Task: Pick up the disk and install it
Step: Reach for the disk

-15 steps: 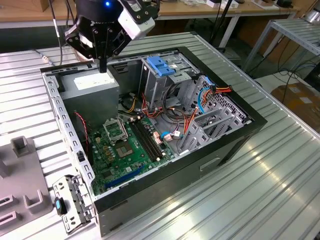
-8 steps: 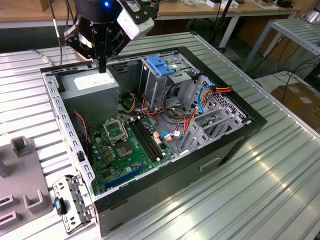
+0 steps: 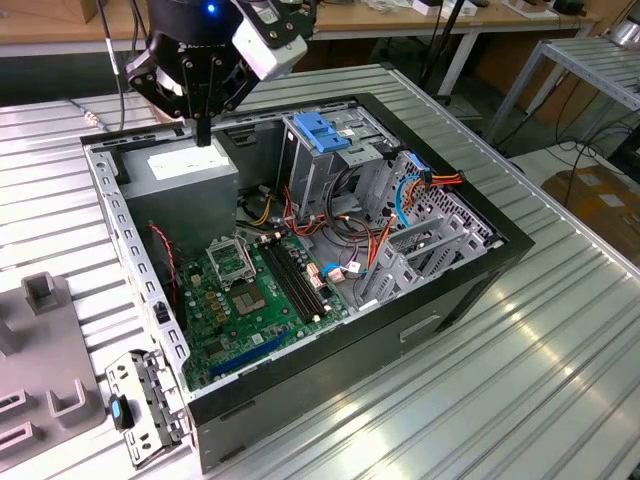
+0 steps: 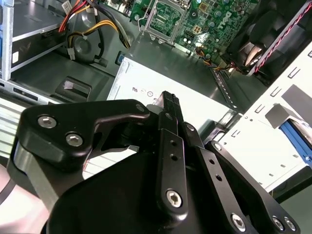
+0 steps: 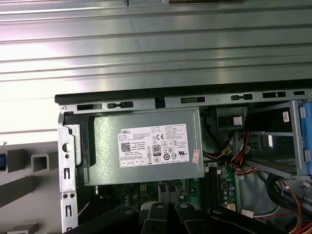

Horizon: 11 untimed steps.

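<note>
My gripper [image 3: 203,132] hangs over the grey power supply [image 3: 185,170] in the back corner of the open computer case [image 3: 440,300]. In the second wrist view its black fingers [image 4: 170,105] are pressed together, shut on nothing, above the supply's white label. The disk shows in both wrist views as a strip of bright blue rail [image 4: 297,141] [image 5: 1,162], cut off by the picture's edge. It lies outside the case's rear wall, beside grey fixture blocks [image 5: 41,162], well away from the gripper.
The metal drive cage [image 3: 335,175] with a light-blue latch [image 3: 322,132] stands mid-case, with red, orange and blue cables [image 3: 400,200] beside it. The green motherboard [image 3: 250,290] fills the floor. A perforated metal flap [image 3: 145,405] swings out at the rear corner. Ribbed table [image 3: 520,380] surrounds the case.
</note>
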Tool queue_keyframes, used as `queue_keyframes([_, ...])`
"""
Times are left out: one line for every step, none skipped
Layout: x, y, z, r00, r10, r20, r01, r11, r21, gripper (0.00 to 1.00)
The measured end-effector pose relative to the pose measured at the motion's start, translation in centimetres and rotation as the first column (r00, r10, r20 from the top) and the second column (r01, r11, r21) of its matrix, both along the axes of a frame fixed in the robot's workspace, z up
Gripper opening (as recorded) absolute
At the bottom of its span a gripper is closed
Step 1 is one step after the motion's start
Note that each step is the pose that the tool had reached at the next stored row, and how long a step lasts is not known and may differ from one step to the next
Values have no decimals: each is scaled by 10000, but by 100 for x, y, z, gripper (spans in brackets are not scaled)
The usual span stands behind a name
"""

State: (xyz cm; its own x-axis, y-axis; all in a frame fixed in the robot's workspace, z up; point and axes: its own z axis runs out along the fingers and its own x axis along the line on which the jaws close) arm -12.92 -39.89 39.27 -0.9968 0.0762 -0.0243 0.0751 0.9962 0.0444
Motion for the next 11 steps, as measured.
queue_keyframes([-2, 0, 0, 10000, 0, -1, 0, 10000, -1, 11])
queue_keyframes([-3, 0, 0, 10000, 0, -1, 0, 10000, -1, 11])
queue_keyframes([-5, 0, -1, 10000, 0, 0, 0, 10000, 0, 11])
queue_keyframes([-7, 0, 0, 10000, -1, -1, 1, 10000, -1, 11])
queue_keyframes([-9, 0, -1, 10000, 0, 0, 0, 10000, 0, 11])
queue_keyframes([-11, 0, -1, 10000, 0, -1, 0, 10000, 0, 11])
queue_keyframes([-12, 0, -2, 10000, 0, 0, 0, 10000, 0, 11])
queue_keyframes([-13, 0, -2, 10000, 0, 0, 0, 10000, 0, 11])
queue_keyframes([-14, 0, -2, 10000, 0, -1, 0, 10000, -1, 11])
queue_keyframes([-15, 0, -2, 10000, 0, -1, 0, 10000, -1, 11])
queue_keyframes([-17, 0, -2, 10000, 0, -1, 0, 10000, 0, 11])
